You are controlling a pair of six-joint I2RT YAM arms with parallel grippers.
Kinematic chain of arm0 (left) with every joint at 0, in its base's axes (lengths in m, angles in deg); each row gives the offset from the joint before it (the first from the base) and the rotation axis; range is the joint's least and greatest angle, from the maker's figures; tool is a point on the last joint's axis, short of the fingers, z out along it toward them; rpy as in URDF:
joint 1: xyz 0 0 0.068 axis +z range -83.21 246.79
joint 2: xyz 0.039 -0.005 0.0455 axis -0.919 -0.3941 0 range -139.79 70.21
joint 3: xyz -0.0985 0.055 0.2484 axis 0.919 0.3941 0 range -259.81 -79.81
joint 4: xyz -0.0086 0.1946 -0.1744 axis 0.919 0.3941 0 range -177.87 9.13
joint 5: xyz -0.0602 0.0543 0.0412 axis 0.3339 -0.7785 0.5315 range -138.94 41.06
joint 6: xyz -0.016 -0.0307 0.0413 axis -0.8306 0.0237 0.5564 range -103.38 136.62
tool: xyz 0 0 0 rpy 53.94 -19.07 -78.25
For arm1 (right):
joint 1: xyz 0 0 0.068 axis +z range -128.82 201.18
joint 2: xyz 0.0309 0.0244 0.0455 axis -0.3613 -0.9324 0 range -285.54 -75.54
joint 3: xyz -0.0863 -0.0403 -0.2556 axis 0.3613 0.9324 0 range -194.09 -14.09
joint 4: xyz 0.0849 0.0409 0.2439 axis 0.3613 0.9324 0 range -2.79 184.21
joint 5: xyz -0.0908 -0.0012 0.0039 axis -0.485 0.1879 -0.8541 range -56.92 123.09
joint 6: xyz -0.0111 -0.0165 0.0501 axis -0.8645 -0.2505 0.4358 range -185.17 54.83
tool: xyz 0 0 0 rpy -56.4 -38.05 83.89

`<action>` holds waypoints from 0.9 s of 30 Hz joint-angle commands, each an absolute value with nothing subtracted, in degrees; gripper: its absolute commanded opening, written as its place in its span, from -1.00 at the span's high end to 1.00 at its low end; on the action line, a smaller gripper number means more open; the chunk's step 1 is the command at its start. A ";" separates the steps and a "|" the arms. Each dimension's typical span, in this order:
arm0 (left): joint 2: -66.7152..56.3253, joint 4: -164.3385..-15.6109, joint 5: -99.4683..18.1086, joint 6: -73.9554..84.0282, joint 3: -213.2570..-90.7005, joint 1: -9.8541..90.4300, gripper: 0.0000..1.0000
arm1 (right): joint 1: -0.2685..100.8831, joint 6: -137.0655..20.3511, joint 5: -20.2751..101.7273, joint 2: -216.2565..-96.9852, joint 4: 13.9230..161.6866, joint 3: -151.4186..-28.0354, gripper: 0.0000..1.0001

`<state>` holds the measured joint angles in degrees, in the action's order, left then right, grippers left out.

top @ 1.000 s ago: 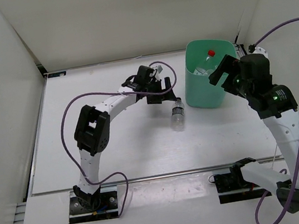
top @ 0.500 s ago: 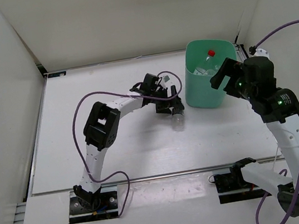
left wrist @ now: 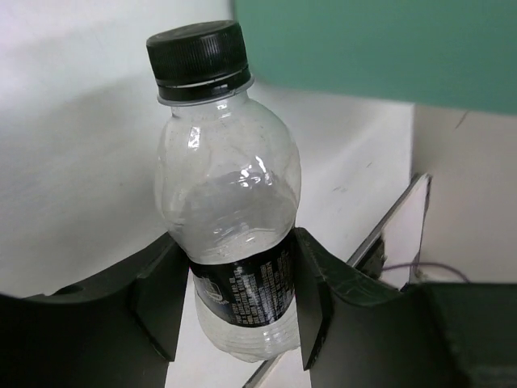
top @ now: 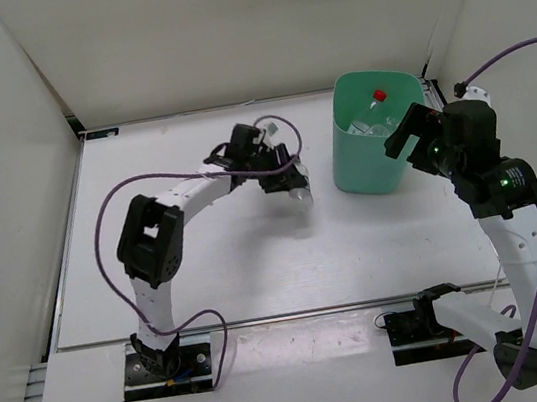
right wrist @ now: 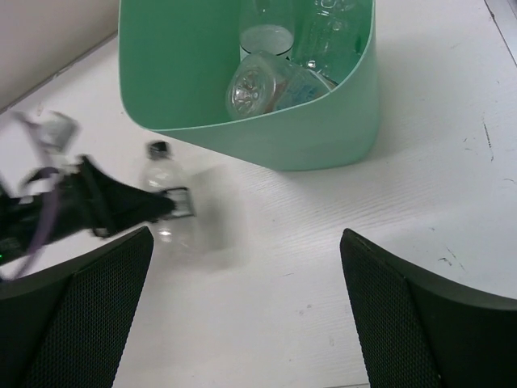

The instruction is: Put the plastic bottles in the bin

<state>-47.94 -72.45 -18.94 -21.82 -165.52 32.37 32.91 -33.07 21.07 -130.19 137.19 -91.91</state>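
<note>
A clear plastic bottle (left wrist: 230, 202) with a black cap and dark label sits between the two black fingers of my left gripper (left wrist: 234, 299), which is shut on its labelled middle. From above, that bottle (top: 301, 194) and the left gripper (top: 286, 180) are just left of the mint-green bin (top: 375, 170). The right wrist view shows the same bottle (right wrist: 166, 206), blurred, left of the bin (right wrist: 266, 145). Several bottles (right wrist: 262, 81) lie inside the bin, one with a red cap (top: 379, 96). My right gripper (right wrist: 246, 315) stands open and holds nothing, beside the bin's right rim (top: 404, 130).
White walls enclose the white table (top: 207, 261) on the back and both sides. A purple cable (top: 135, 186) loops over the left arm. The bin stands in the back right corner, close to the right wall.
My left gripper has closed on the black-capped bottle and drawn it slightly back and left off its earlier spot. The right arm has barely shifted.
</note>
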 commanded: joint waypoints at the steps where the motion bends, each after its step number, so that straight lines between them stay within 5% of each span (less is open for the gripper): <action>1: -34.06 -72.41 -24.83 -21.27 -168.29 34.62 -0.07 | 32.52 -33.53 20.52 -130.03 136.25 -91.52 -1.00; 6: -32.17 -71.61 -33.55 -14.77 -183.04 34.62 -0.09 | 31.99 -31.60 18.77 -130.03 137.48 -91.00 -1.00; 15: -61.61 -72.22 -41.38 -9.13 -231.99 28.39 -0.33 | 29.27 -29.49 16.03 -130.03 139.94 -93.28 -1.00; 22: -63.90 -81.89 -42.09 -5.88 -225.26 21.53 -0.40 | 29.27 -30.63 15.95 -126.87 139.94 -96.45 -1.00; 27: -65.23 -81.89 -42.61 -5.88 -224.13 20.82 -0.98 | 29.27 -32.56 15.95 -123.19 140.47 -95.84 -1.00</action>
<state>-69.73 -79.84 -41.46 -5.60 -223.07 20.55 29.50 -30.71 16.90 -125.17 140.84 -94.12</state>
